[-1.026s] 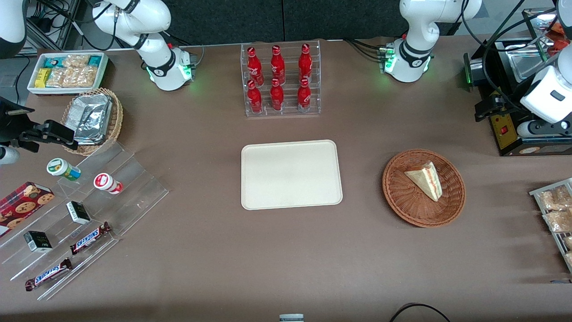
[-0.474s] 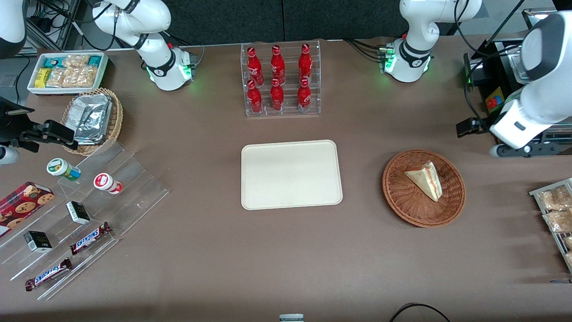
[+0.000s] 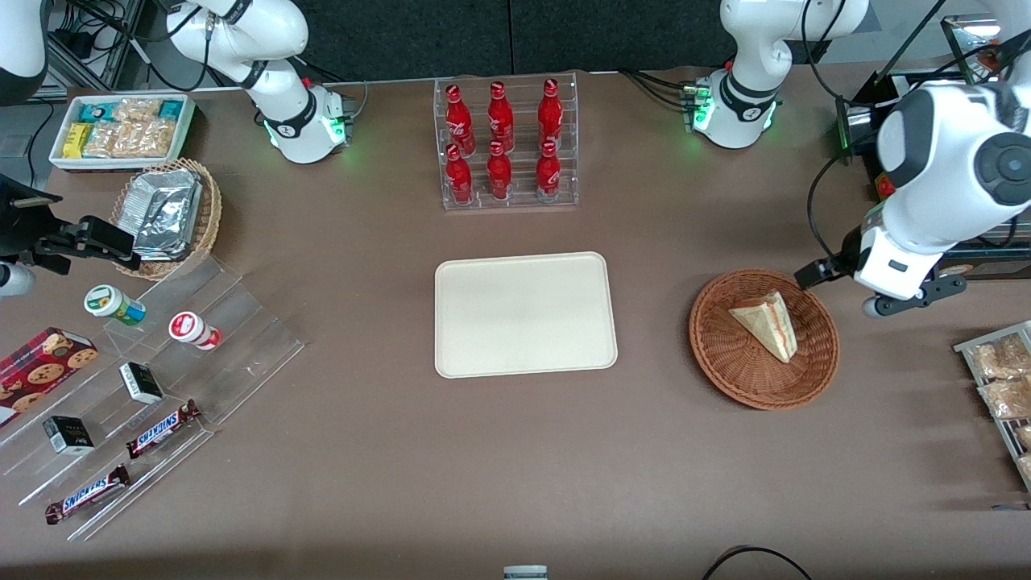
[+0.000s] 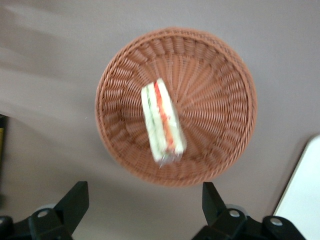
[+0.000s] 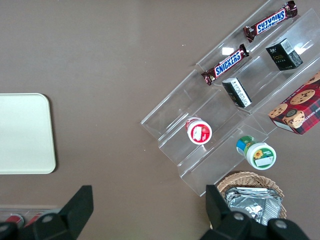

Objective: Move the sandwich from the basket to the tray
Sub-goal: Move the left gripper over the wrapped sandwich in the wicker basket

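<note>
The sandwich (image 3: pixel 767 324), a pale wedge with red-orange and white filling on its edge, lies in the round reddish-brown wicker basket (image 3: pixel 725 354). The cream-white tray (image 3: pixel 525 314) lies flat beside the basket, toward the middle of the table. My left gripper (image 3: pixel 906 296) hangs above the table just outside the basket's rim, toward the working arm's end. In the left wrist view the gripper (image 4: pixel 145 206) is open and empty, its dark fingers (image 4: pixel 75 200) spread wide, with the sandwich (image 4: pixel 162 122), the basket (image 4: pixel 220 90) and a corner of the tray (image 4: pixel 306 200) below.
A clear rack of red bottles (image 3: pixel 505 145) stands farther from the camera than the tray. A black machine (image 3: pixel 902 242) and a wire rack of snack packets (image 3: pixel 999 387) flank the gripper. Clear stepped shelves with snacks (image 3: pixel 145 379) lie toward the parked arm's end.
My left arm has swung from over the black machine toward the basket, so the gripper now hangs by its rim. The sandwich, basket and tray have not moved.
</note>
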{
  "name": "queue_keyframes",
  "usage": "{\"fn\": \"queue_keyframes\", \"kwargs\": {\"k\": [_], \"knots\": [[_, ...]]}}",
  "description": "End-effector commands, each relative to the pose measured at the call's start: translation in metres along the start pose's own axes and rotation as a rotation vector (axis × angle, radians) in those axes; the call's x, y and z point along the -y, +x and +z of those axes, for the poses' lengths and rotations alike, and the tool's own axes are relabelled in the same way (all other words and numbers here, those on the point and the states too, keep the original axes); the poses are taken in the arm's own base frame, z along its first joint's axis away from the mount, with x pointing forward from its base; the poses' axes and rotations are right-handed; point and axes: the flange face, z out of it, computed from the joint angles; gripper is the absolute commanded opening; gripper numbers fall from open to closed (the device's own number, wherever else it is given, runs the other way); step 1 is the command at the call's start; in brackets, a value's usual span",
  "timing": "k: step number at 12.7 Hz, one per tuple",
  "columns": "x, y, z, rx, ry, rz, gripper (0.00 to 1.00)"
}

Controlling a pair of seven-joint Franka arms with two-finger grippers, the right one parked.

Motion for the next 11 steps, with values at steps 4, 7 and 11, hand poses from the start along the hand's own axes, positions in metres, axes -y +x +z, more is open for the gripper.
{"fn": "queue_keyframes", "kwargs": {"k": [4,7,11], "knots": [[-0.013,-0.006,0.059,-0.071,-0.038,-0.173,1.0],[-0.016,-0.006,0.082,-0.065,-0.036,-0.227,1.0],[-0.015,-0.012,0.121,-0.062,-0.035,-0.243,1.0]]}}
